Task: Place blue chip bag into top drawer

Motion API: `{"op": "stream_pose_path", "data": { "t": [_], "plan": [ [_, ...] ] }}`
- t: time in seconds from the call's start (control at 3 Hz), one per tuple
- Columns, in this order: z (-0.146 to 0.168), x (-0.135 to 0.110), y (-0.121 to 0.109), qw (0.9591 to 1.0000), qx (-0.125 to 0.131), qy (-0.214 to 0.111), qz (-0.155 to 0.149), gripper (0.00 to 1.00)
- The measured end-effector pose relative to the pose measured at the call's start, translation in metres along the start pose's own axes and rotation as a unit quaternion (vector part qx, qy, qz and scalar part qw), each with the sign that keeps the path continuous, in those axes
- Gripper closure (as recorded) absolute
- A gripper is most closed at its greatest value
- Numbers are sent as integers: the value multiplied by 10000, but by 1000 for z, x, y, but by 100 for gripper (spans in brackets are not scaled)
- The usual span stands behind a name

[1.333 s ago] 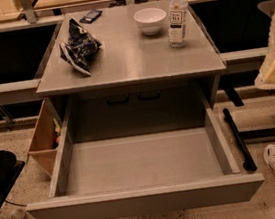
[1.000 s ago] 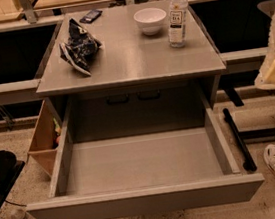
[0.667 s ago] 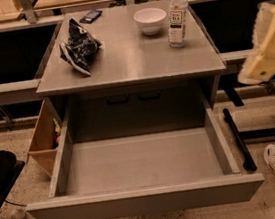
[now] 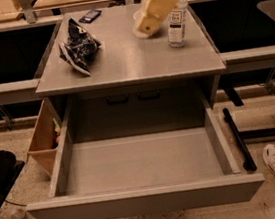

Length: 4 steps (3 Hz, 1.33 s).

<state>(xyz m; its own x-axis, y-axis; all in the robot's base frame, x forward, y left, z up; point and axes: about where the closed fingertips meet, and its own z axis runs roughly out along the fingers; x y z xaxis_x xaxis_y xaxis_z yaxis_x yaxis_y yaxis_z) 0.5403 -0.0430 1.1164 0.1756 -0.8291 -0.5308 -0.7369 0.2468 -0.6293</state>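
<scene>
Top drawer (image 4: 144, 201) was open; blue chip bag (image 4: 78, 46) lay ungrasped on the cabinet top (image 4: 131, 64). Gripper (image 4: 146, 27) hovered by the bottle (image 4: 177, 25), grip state unreadable, so pick and drop both remained

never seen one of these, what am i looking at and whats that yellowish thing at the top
There is one camera view, looking down at the front of a grey cabinet; where the camera sits is not known. The yellowish shape is the robot's arm, ending in its gripper, which hangs over the back of the cabinet top, next to a clear bottle. On the top, to the left, lies the crumpled blue chip bag, apart from the gripper, and behind it a flat black object. Below, the top drawer is pulled open. A small wooden box hangs at the cabinet's left side.
</scene>
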Motion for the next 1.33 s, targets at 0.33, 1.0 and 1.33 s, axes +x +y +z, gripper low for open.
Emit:
{"op": "stream_pose_path", "data": {
  "t": [0.33,1.0,1.33],
  "plan": [
    [65,-5,-57,9996,258,41,142,0],
    [89,-33,-70,9992,367,36,-176,0],
    [123,-29,-78,9995,273,-99,-97,0]
  ]
}}
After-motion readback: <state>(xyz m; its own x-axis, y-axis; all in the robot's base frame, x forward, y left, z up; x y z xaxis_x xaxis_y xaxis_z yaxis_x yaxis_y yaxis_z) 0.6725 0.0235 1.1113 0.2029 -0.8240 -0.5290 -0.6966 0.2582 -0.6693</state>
